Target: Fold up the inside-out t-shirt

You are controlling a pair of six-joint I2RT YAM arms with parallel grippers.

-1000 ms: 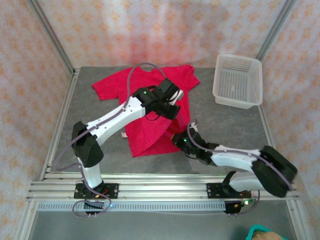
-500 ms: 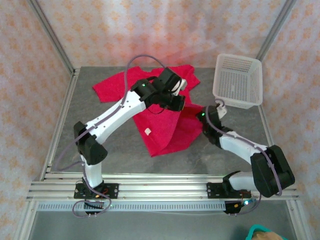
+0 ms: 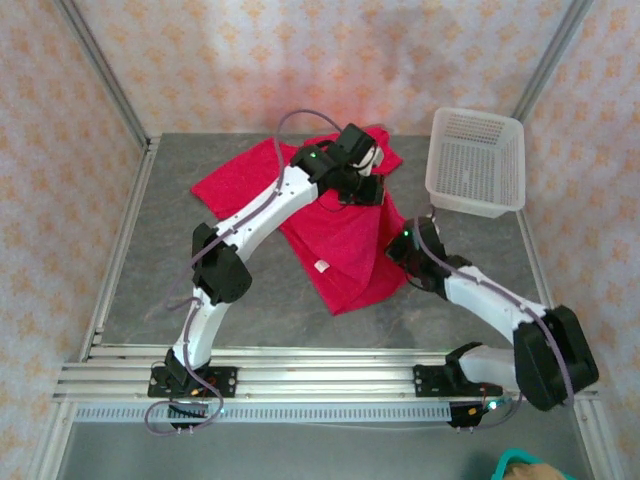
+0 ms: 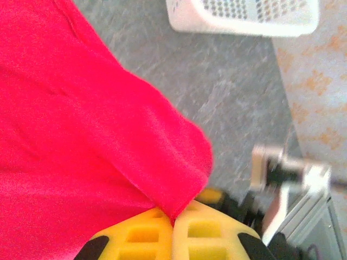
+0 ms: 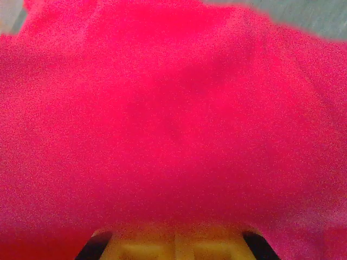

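The inside-out t-shirt point(image 3: 345, 240) is bright red-pink and lies rumpled across the middle and back of the grey table, a small white label showing near its lower part. My left gripper point(image 3: 374, 190) is over the shirt's far right part. In the left wrist view its yellow fingers point(image 4: 142, 235) are shut on a pinched fold of the t-shirt point(image 4: 81, 135). My right gripper point(image 3: 397, 250) sits at the shirt's right edge. In the right wrist view its yellow fingers point(image 5: 146, 246) are together under the t-shirt fabric point(image 5: 173, 119), which drapes over their tips.
A white plastic mesh basket point(image 3: 476, 160) stands at the back right, close to both grippers; its wall point(image 4: 244, 19) also shows in the left wrist view. Metal frame posts and patterned walls enclose the table point(image 3: 180, 290). The bare left front is free.
Both arms swung toward the back right, dragging the shirt with them. The garment has shifted right and turned, and its lower part still trails toward the front.
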